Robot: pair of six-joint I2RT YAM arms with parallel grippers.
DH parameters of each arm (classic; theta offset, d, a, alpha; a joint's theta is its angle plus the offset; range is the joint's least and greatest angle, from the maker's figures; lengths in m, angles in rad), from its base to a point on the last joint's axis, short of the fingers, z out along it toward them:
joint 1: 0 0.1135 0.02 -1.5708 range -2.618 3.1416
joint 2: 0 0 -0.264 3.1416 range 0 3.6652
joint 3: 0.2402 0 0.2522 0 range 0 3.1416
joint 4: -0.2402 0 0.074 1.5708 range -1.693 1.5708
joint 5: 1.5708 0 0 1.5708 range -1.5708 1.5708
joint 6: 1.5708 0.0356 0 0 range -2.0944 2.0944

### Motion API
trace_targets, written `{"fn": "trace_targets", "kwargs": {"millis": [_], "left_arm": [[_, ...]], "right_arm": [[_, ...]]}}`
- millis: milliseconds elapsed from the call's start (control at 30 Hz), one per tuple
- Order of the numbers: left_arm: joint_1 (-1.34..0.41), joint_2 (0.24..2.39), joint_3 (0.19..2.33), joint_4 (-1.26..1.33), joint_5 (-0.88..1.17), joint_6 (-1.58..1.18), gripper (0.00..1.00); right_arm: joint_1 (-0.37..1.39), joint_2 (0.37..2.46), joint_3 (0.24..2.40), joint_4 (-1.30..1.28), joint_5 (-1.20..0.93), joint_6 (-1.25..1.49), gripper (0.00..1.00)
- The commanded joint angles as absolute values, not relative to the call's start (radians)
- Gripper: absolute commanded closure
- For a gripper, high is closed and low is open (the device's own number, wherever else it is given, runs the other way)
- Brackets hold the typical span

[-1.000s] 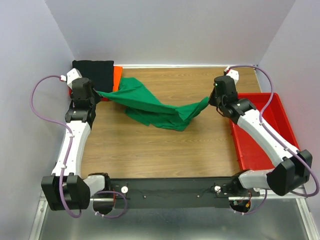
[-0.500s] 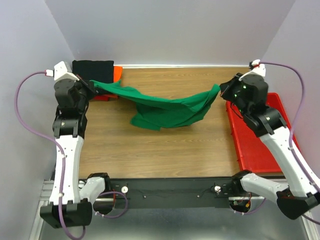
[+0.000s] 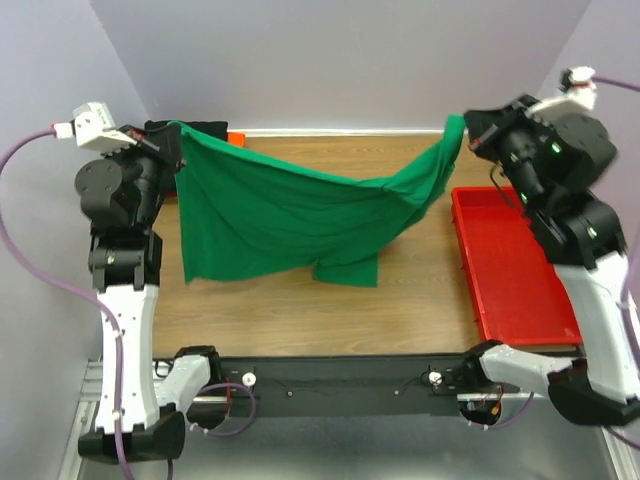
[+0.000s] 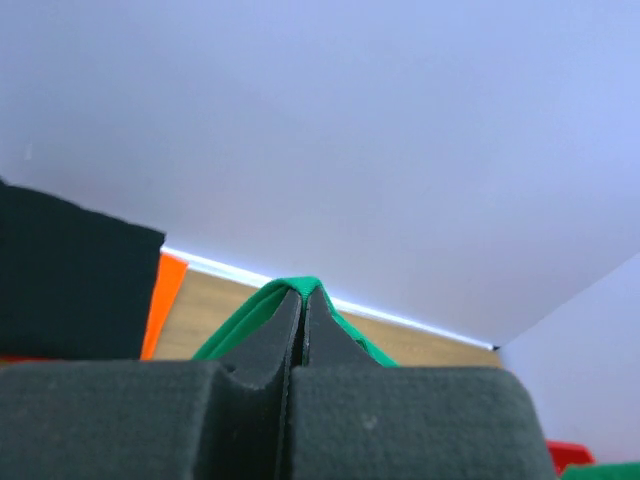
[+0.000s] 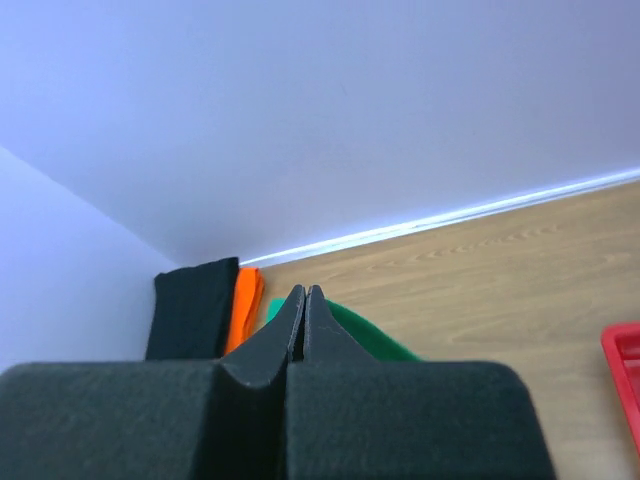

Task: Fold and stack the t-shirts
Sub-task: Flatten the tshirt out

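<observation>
Both claws are pinched tight on cloth: the left gripper [image 3: 179,137] and the right gripper [image 3: 467,131] each clamp an upper edge of the green t-shirt [image 3: 270,210]. It hangs spread between them over the wooden table [image 3: 420,270], sagging in the middle and creased. Pale lilac walls [image 3: 330,60] close the table in. I count four shirts. The black t-shirt [image 4: 70,280] lies on the orange t-shirt [image 4: 160,300] in the far left corner. One red tray [image 3: 510,260] sits at the right.

Your left arm [image 3: 122,250] and right arm [image 3: 580,225] have risen and parted, hoisting the green t-shirt [image 3: 270,215] off the surface [image 3: 420,270] to hang spread between them.
</observation>
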State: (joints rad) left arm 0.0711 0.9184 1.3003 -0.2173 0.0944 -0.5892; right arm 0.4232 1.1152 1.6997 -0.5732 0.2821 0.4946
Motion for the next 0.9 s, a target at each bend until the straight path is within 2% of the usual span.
{"fn": "trace_targets", "kwargs": {"millis": [0,100,133,200,267,367,400,467,533,600,633,800,867], "left_arm": [[0.078,1.067,1.26,-0.026,0.153,-0.695,1.0],[0.075,1.26,1.291,0.147,0.178,-0.715,1.0],[0.075,1.261,1.314,0.147,0.178,-0.719,1.0],[0.074,1.406,1.421,0.208,0.213,-0.719,1.0],[0.072,1.569,1.529,0.227,0.267,-0.727,1.0],[0.072,1.785,1.838,0.177,0.395,-0.732,1.0],[0.072,1.827,2.017,0.149,0.417,-0.724,1.0],[0.072,1.915,2.17,0.073,0.428,-0.681,1.0],[0.077,1.937,2.3,0.037,0.422,-0.655,1.0],[0.087,1.927,2.313,0.046,0.428,-0.647,1.0],[0.097,1.908,2.294,0.064,0.433,-0.643,1.0],[0.104,1.864,2.143,0.093,0.44,-0.615,1.0],[0.104,1.836,2.021,0.12,0.451,-0.618,1.0]], "right_arm": [[0.417,1.356,1.755,-0.539,0.267,0.436,1.0],[0.404,1.591,1.888,-0.453,0.256,0.39,1.0],[0.403,1.592,1.925,-0.453,0.25,0.384,1.0],[0.374,1.732,2.003,-0.402,0.21,0.371,1.0],[0.342,1.848,2.208,-0.39,0.178,0.359,0.99],[0.334,2.043,2.546,-0.394,0.161,0.312,1.0],[0.334,2.065,2.61,-0.391,0.175,0.301,1.0],[0.333,2.086,2.696,-0.352,0.192,0.269,1.0],[0.334,1.999,2.64,-0.287,0.215,0.241,1.0],[0.334,1.907,2.521,-0.151,0.221,0.227,0.99],[0.334,1.835,2.399,-0.115,0.227,0.221,1.0],[0.334,1.722,2.166,-0.084,0.25,0.219,1.0],[0.334,1.678,1.998,-0.083,0.281,0.25,1.0]]}}
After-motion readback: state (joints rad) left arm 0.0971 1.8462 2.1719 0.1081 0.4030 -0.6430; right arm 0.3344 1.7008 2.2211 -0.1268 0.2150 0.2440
